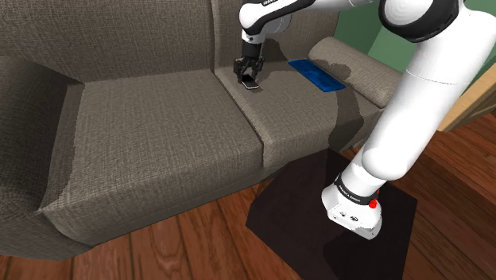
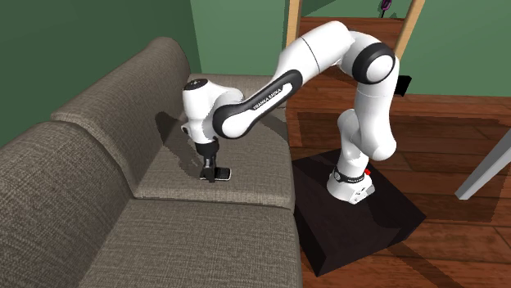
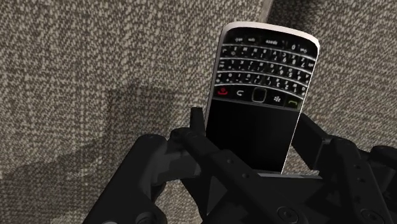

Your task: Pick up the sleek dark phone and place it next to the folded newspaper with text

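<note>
Black claw point(image 3: 252, 125) clasps 1 phone point(image 3: 264, 83) — 1 blue obj point(image 1: 316, 75) nearby.

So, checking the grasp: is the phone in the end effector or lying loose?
In it: the end effector clasps the phone by both long edges. Whether it touches the sofa cushion, cannot tell.

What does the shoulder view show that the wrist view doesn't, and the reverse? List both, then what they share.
Shoulder view adds: a blue flat item on the far cushion, the dark stand, the wooden floor. Wrist view adds: the keypad with its rows of keys. Both: the gripper shut on the dark phone, over grey sofa fabric.
</note>
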Tool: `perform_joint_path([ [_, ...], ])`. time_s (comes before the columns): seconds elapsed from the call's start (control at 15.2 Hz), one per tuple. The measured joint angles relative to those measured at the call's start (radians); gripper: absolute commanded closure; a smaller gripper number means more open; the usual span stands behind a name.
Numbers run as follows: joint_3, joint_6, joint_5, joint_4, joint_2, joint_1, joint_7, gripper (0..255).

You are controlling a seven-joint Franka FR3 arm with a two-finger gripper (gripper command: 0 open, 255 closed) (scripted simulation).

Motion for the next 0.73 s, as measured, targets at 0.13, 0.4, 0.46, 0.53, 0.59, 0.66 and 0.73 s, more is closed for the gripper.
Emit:
perform_joint_path([
  [0.13,-0.001,-0.026,-0.002,0.015,-0.012,-0.001,0.001,255],
  [0.4,-0.011,-0.046,-0.008,-0.008,-0.053,-0.011,-0.016,255],
  [0.46,-0.018,-0.052,-0.011,-0.026,-0.076,-0.020,-0.030,255],
  [0.53,-0.026,-0.047,-0.012,-0.047,-0.092,-0.027,-0.044,255],
  [0.59,-0.034,-0.040,-0.014,-0.065,-0.103,-0.037,-0.062,255],
  [0.66,-0.048,-0.037,-0.017,-0.091,-0.123,-0.051,-0.088,255],
  [0.73,-0.057,-0.035,-0.022,-0.119,-0.149,-0.061,-0.105,255],
])
